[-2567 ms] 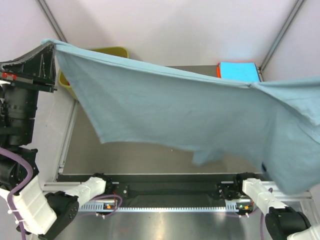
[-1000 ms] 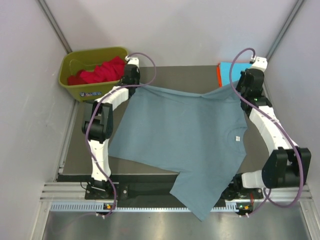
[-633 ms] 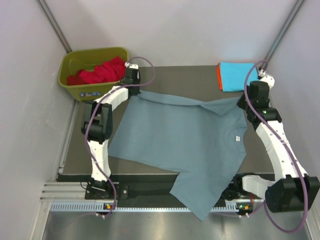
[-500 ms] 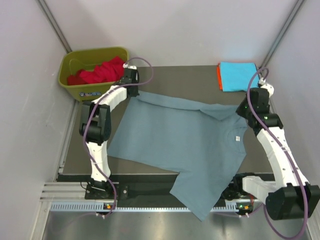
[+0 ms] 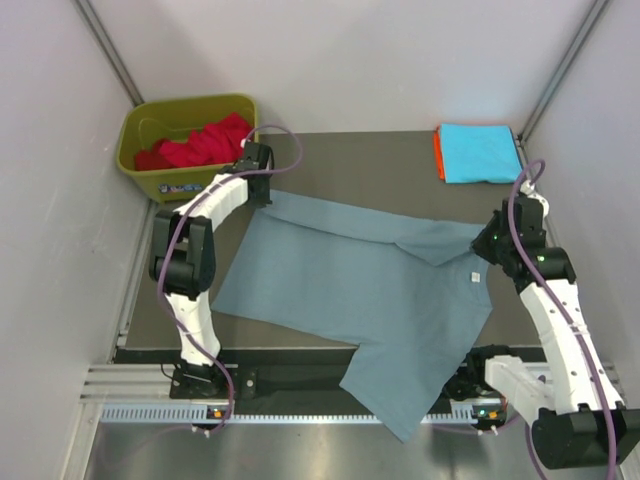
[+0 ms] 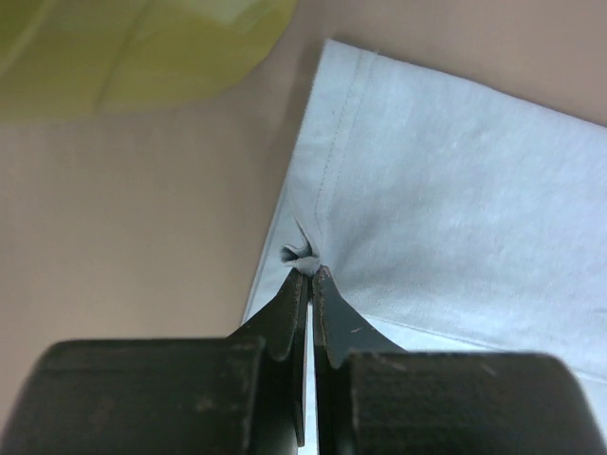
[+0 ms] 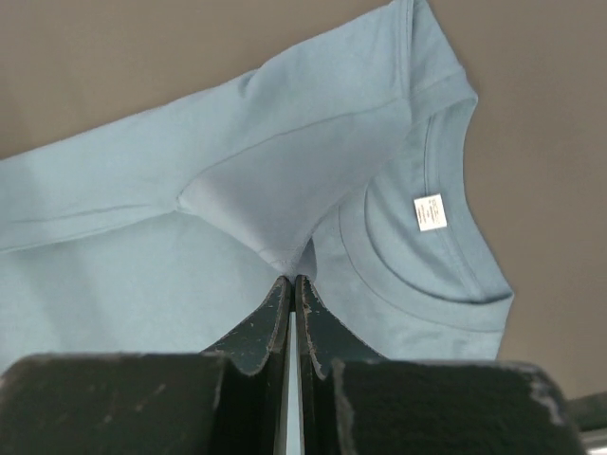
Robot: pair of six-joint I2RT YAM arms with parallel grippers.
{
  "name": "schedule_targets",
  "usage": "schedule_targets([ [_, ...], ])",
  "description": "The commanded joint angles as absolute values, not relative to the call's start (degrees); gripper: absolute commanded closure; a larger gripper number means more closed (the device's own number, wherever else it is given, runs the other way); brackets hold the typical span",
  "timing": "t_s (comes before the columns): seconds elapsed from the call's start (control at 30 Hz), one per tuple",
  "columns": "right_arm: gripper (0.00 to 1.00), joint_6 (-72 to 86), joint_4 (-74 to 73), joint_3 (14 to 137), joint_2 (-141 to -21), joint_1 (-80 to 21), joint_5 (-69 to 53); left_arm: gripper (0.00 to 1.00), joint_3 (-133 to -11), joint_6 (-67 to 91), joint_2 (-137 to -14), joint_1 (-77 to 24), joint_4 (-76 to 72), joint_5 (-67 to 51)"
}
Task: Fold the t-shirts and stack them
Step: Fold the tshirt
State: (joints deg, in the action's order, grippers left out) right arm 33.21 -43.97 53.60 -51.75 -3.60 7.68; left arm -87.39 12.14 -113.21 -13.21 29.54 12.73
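Viewed from above, a dusty grey-blue t-shirt (image 5: 350, 290) lies spread across the dark table (image 5: 350, 160). Its far edge is turned over in a narrow fold that runs between the two grippers. The left gripper (image 5: 262, 192), at 11 o'clock on the shirt, is clenched on the far-left hem corner. In the left wrist view its fingertips (image 6: 292, 303) pinch a small pucker of cloth. The right gripper (image 5: 484, 243), at 2 o'clock, is clamped on the folded layer just beside the collar. The white neck label (image 7: 430, 212) lies close by, facing up.

At 6 o'clock a sleeve spills over the table's near edge and across the metal rail (image 5: 300, 412). Bare tabletop shows at 12 o'clock beyond the fold, and in a strip at 9 o'clock along the shirt's left side. Pale walls (image 5: 380, 60) close in on the left, far and right sides.

A folded cyan t-shirt (image 5: 478, 152) sits at 1 o'clock in the far-right corner, with an orange t-shirt (image 5: 437, 155) showing under its left edge. Both are apart from the spread shirt. At 10 o'clock an olive-green bin (image 5: 140, 125) holds a crumpled red t-shirt (image 5: 200, 143), near the left gripper. The right arm's purple cable (image 5: 515, 215) loops above the shirt's right edge.
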Motion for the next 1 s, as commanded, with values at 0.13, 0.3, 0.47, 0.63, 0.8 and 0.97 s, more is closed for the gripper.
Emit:
schedule_targets([
  [0.13, 1.00, 33.75, -50.01, 53.35, -48.17, -3.69, 6.68, 1.00, -85.78, 9.84, -110.21, -12.92, 31.90, 18.45],
  [0.3, 1.00, 33.22, -48.78, 49.84, -48.08, -3.69, 6.94, 1.00, -85.69, 10.28, -112.14, -13.01, 31.91, 17.58],
  [0.47, 1.00, 32.96, -48.95, 48.60, -48.52, -3.60, 7.73, 1.00, -84.64, 11.60, -112.85, -12.92, 32.17, 17.58],
  [0.63, 1.00, 32.34, -49.13, 48.52, -49.31, -3.52, 8.79, 1.00, -84.64, 11.34, -113.99, -12.92, 32.78, 17.84],
  [0.8, 1.00, 31.73, -49.66, 50.18, -49.04, -3.60, 9.49, 1.00, -84.46, 11.78, -114.17, -13.01, 33.22, 18.37],
  [0.97, 1.00, 30.94, -51.06, 51.23, -48.78, -3.60, 10.02, 1.00, -86.13, 11.25, -116.36, -13.01, 34.45, 19.42],
])
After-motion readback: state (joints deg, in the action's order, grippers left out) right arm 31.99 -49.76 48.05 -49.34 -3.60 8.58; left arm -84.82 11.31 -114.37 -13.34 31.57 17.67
